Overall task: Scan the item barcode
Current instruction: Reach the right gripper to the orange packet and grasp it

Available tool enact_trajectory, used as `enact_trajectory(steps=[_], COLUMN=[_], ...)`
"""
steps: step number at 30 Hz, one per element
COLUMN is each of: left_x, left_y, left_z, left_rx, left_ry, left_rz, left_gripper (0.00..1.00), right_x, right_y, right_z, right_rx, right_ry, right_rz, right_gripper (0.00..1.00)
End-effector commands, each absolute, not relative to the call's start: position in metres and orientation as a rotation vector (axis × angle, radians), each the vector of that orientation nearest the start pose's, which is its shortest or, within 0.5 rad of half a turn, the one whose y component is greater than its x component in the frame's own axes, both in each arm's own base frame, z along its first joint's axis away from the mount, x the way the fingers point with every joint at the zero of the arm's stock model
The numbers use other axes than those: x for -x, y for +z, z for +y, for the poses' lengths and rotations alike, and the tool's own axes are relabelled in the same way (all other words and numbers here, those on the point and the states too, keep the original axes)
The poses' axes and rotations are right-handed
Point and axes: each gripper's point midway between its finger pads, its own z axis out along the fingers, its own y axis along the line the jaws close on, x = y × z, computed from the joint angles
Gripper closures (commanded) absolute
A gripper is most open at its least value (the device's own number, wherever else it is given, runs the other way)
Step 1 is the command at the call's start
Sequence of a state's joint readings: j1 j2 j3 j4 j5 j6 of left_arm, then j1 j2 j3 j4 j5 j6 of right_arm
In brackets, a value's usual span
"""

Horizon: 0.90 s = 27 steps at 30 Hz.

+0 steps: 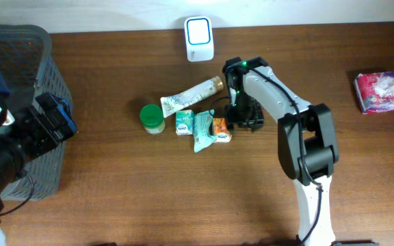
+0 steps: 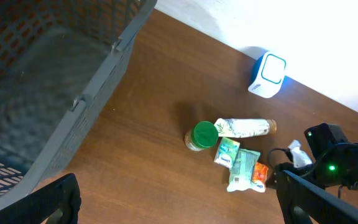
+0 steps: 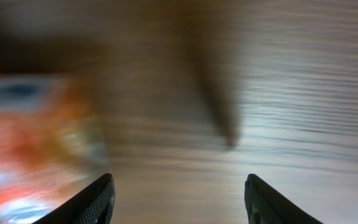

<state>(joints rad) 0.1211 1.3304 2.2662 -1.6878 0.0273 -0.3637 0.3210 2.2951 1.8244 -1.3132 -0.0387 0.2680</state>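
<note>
A cluster of items lies mid-table: a green-lidded jar [image 1: 152,117], a pale tube [image 1: 191,96], a small teal pack [image 1: 184,123], a teal packet [image 1: 203,130] and an orange packet [image 1: 221,130]. The white barcode scanner [image 1: 199,39] stands at the back. My right gripper [image 1: 243,115] is low over the table, just right of the orange packet. In the right wrist view its fingers stand apart over bare wood, and the orange packet [image 3: 30,149] is a blur to their left. My left gripper [image 2: 179,211] hangs open high at the left, holding nothing.
A grey basket [image 1: 19,61] fills the far left. A pink packet [image 1: 382,91] lies at the right edge. The jar [image 2: 204,135], the teal packet [image 2: 244,169] and the scanner [image 2: 267,74] also show in the left wrist view.
</note>
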Motion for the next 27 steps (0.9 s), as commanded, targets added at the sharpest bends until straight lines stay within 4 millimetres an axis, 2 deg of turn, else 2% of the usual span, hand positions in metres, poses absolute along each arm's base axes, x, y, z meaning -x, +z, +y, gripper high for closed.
enact_trajectory(steps=[1, 3, 4, 6, 7, 8, 9, 10, 15, 17, 21, 22, 25, 27], left_x=[-0.232, -0.232, -0.232, -0.232, -0.232, -0.232, -0.232, -0.232, -0.232, -0.232, -0.232, -0.232, -0.232, -0.232], left_y=[0.435, 0.435, 0.435, 0.435, 0.435, 0.435, 0.435, 0.435, 0.435, 0.435, 0.435, 0.435, 0.435, 0.435], left_z=[0.024, 0.024, 0.024, 0.024, 0.024, 0.024, 0.024, 0.024, 0.024, 0.024, 0.024, 0.024, 0.024, 0.024], left_rx=[0.56, 0.56, 0.56, 0.56, 0.56, 0.56, 0.56, 0.56, 0.56, 0.561, 0.56, 0.56, 0.561, 0.56], left_ry=[-0.164, -0.164, -0.164, -0.164, -0.164, -0.164, -0.164, -0.164, -0.164, -0.164, -0.164, -0.164, -0.164, -0.164], left_rz=[2.26, 2.26, 2.26, 2.26, 2.26, 2.26, 2.259, 2.259, 2.26, 2.259, 2.259, 2.259, 2.26, 2.259], left_gripper=[0.01, 0.01, 0.01, 0.01, 0.01, 0.01, 0.01, 0.01, 0.01, 0.01, 0.01, 0.01, 0.01, 0.01], right_x=[-0.378, -0.376, -0.375, -0.375, -0.374, -0.373, -0.371, -0.37, -0.373, -0.377, -0.371, -0.371, -0.379, -0.386], right_y=[0.02, 0.028, 0.033, 0.041, 0.047, 0.052, 0.059, 0.059, 0.052, 0.037, 0.009, 0.003, -0.004, 0.001], right_z=[0.071, 0.057, 0.058, 0.09, 0.119, 0.138, 0.156, 0.16, 0.177, 0.174, 0.181, 0.176, 0.126, 0.104], right_rx=[-0.16, -0.218, -0.238, -0.072, 0.078, 0.207, 0.357, 0.387, 0.429, 0.316, 0.261, 0.228, -0.108, -0.178], right_ry=[-0.3, -0.3, -0.263, 0.084, 0.383, 0.591, 0.762, 0.783, 0.764, 0.632, 0.594, 0.514, 0.031, -0.037], right_rz=[3.303, 3.327, 3.344, 3.391, 3.377, 3.335, 3.273, 3.26, 3.227, 3.259, 3.266, 3.277, 3.292, 3.279], right_gripper=[0.38, 0.38, 0.38, 0.38, 0.38, 0.39, 0.39, 0.39, 0.49, 0.5, 0.51, 0.53, 0.53, 0.54])
